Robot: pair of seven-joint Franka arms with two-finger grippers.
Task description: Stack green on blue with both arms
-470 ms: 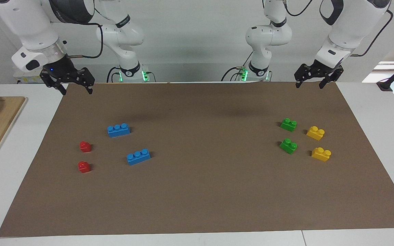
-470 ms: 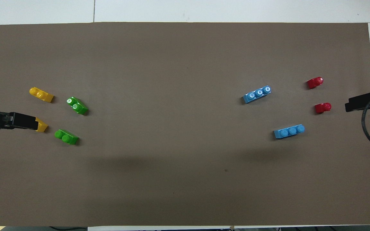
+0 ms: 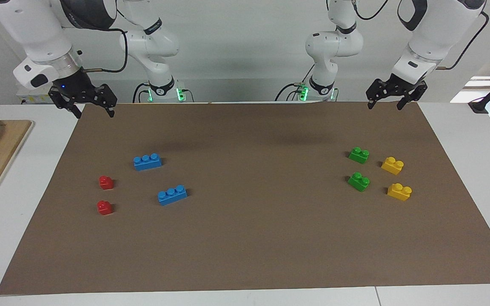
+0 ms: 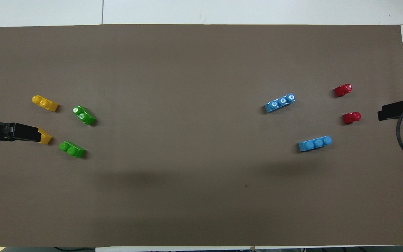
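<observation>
Right gripper is lifting slightly vs. half a sec ago and pulling a touch toward its own table edge, while the left gripper and every brick are sitting where they were. Both arms are hanging raised at opposite ends of the brown mat, each w/ fingers spread wide and holding nothing; the right is hovering near the middle of the mat edge at its own end, the left over the mat edge above the green/yellow cluster. The two green bricks are lying toward the left arm's end, one nearer the robots than the other, each just beside a yellow brick. The two blue bricks are resting toward the right arm's end, well apart from the greens, w/ two red bricks beside them. Nothing is stacked yet; task looks to be at its very start. The green probably handles as light, rigid, smooth plastic, so it could skid or twist if pinched off-centre. Best hold is likely across its flat side walls, below the studs, leaving the underside free to press onto the blue's studs. The blue is likely to slide on the mat under that push, so the right arm prob. needs to be steadying it.
</observation>
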